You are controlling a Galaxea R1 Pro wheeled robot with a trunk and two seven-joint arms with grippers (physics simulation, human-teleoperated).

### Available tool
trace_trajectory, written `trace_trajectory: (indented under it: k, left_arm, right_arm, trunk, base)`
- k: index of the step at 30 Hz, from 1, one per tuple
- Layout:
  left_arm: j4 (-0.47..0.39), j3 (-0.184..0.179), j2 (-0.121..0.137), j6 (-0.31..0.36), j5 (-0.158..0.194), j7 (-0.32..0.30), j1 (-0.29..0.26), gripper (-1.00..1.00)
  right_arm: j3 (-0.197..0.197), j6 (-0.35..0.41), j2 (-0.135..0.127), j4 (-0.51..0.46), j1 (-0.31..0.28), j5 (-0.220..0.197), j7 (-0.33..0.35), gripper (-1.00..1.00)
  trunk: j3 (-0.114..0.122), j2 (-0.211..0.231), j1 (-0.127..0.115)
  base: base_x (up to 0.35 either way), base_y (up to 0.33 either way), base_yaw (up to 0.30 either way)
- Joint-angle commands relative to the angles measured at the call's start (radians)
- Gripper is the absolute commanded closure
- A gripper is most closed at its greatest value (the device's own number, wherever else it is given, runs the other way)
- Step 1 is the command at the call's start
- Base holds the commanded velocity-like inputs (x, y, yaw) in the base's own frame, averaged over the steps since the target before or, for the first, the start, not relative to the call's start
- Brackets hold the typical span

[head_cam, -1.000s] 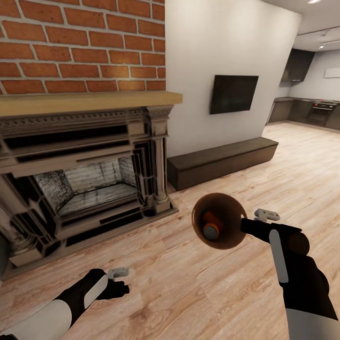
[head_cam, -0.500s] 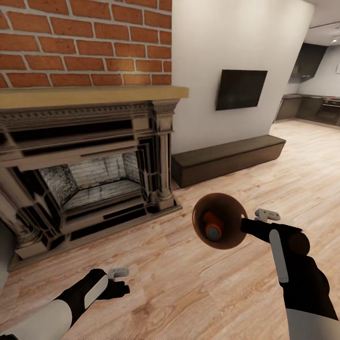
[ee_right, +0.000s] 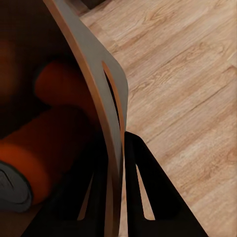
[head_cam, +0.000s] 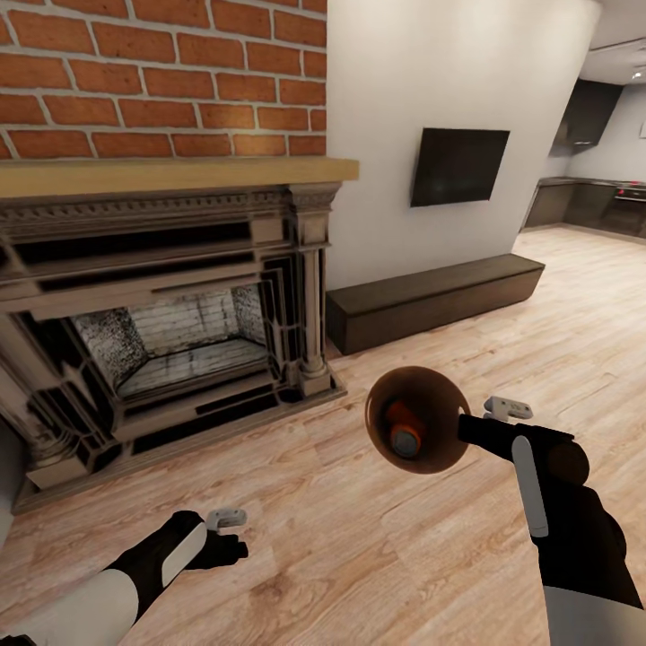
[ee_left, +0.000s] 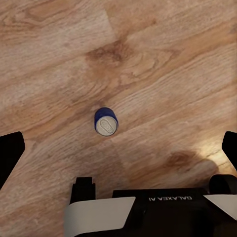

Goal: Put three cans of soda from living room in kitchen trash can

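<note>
Ahead, the brick fireplace (head_cam: 170, 323) fills the living room's wall, with the kitchen (head_cam: 592, 193) far off to its right. Right of the fireplace, the right gripper (head_cam: 467, 429) pinches the trash can's rim (head_cam: 377, 395), two orange cans (ee_right: 54, 143) lying inside. Below the wide-open, empty left gripper (ee_left: 118, 148), a blue can (ee_left: 105, 122) rests on the floor.

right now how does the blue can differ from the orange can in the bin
The blue can stands upright on the bare wood floor; the orange can lies on its side inside the trash can. The blue can is free under the open left end effector; the orange one is carried in the bin gripped by the right end effector. Both have grey metal tops.
</note>
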Motion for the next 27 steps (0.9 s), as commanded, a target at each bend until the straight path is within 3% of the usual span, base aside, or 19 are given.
trace_trajectory:
  k: [1,14,27]
  left_arm:
    - [0.0,0.0,-0.001,0.0,-0.001,0.0,0.0,-1.0]
    - [0.0,-0.001,-0.004,0.0,-0.001,0.0,0.0,-1.0]
    - [0.0,-0.001,-0.004,0.001,-0.001,-0.001,0.0,-1.0]
  right_arm:
    - [0.0,0.0,0.0,-0.001,-0.001,-0.025,0.004,1.0]
    - [0.0,0.0,-0.001,0.0,-0.001,-0.025,0.004,1.0]
    - [0.0,0.0,0.0,0.001,-0.001,-0.025,0.004,1.0]
  trunk:
    - [-0.003,-0.007,0.004]
    - [-0.045,-0.098,0.054]
    - [-0.104,-0.189,0.104]
  base:
    - [0.0,0.0,0.0]
    - [0.0,0.0,0.0]
    - [0.0,0.0,0.0]
